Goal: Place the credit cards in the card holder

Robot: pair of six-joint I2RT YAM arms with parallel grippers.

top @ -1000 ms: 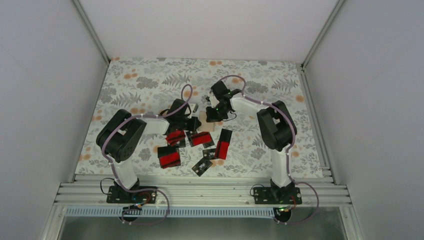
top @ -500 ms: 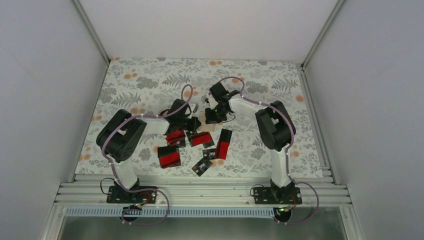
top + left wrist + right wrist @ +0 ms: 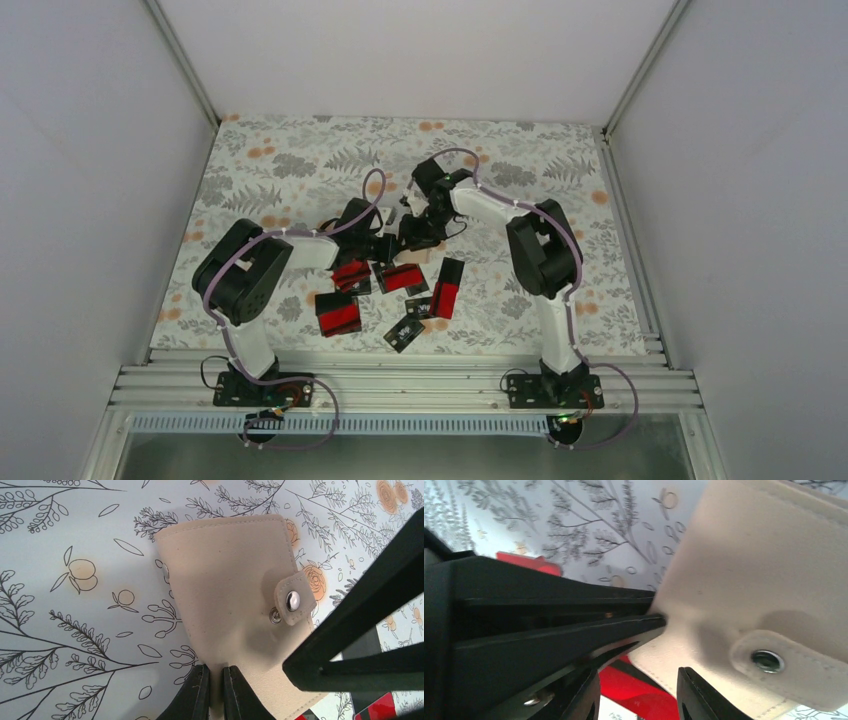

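No card looks to be in the holder yet. Nearest, just past the metal rail (image 3: pixel 400 378) that carries the arm bases, the cards (image 3: pixel 338 313) lie loose in a red-and-black scatter. Just beyond them is the holder (image 3: pixel 230 580), folded, its snap tab seemingly off its stud. Whether it rests flat or is slightly lifted I cannot tell. The left gripper (image 3: pixel 216 680) is pinched tight on the holder's near edge. The right gripper (image 3: pixel 636 680) hovers at its corner, jaws partly apart and holding nothing. I judge that opening the holder is the step in hand, with every card left to load. The surface is a pale cloth (image 3: pixel 300 160) printed with grey ferns and orange blossoms. Plain white walls (image 3: pixel 90 150) close in the left, right and far sides.
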